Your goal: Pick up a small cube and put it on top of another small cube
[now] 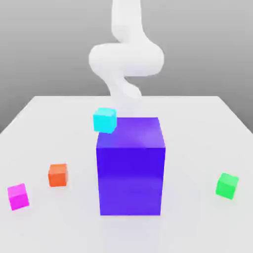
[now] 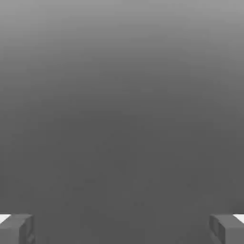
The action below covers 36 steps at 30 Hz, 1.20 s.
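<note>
The small magenta cube (image 1: 18,196) sits on the white table near the front, at the exterior view's left. The small green cube (image 1: 227,186) rests on the table at the exterior view's right, far from the magenta one. My white arm (image 1: 126,59) rises at the back, and its lower end drops behind the big block. In the hand view my gripper (image 2: 122,229) is open, its two grey fingertips (image 2: 16,228) stand far apart, and only plain grey background lies between them.
A big blue-purple block (image 1: 130,165) stands in the middle of the table (image 1: 197,123), between the two cubes. A cyan small cube (image 1: 105,119) is on its upper far corner. An orange-red small cube (image 1: 58,175) lies near the magenta one.
</note>
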Tool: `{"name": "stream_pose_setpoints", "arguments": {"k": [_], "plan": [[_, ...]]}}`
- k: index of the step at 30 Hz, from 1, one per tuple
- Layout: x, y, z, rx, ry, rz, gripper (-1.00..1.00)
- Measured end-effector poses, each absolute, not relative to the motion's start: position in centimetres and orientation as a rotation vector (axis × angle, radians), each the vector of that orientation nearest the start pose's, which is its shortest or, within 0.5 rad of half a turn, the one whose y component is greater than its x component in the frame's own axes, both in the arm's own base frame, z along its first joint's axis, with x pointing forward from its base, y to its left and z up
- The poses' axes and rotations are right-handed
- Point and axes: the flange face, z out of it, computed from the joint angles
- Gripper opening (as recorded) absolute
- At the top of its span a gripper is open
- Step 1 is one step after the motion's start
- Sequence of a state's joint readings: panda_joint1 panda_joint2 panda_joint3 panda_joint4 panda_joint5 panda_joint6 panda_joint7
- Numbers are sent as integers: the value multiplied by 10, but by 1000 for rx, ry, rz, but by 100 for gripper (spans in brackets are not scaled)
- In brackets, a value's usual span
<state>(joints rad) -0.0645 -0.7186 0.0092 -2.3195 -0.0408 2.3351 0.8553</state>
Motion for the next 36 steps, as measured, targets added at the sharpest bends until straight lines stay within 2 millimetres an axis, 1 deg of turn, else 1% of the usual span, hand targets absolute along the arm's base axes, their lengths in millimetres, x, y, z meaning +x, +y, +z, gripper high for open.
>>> {"name": "stream_pose_setpoints", "arguments": {"k": [3, 6, 9, 11, 13, 15, 18, 20, 23, 25, 28, 29, 33, 34, 36], "plan": [[408, -52, 628, -2476, 1364, -930, 0], [430, -88, 580, -2475, 1538, -856, 0], [443, -126, 529, -2456, 1707, -770, 0], [446, -152, 495, -2433, 1815, -706, 0], [445, -178, 460, -2401, 1920, -638, 0], [441, -203, 424, -2362, 2019, -565, 0], [427, -236, 372, -2287, 2157, -449, 0], [411, -262, 338, -2212, 2259, -369, 0], [384, -289, 288, -2097, 2381, -247, 0], [369, -299, 255, -2027, 2437, -166, 0], [342, -307, 210, -1907, 2509, -47, 0], [337, -309, 197, -1878, 2523, -24, 0], [332, -312, 147, -1850, 2537, -3, 0], [331, -311, 135, -1850, 2538, -2, -100], [331, -311, 135, -1850, 2538, -2, -100]]}}
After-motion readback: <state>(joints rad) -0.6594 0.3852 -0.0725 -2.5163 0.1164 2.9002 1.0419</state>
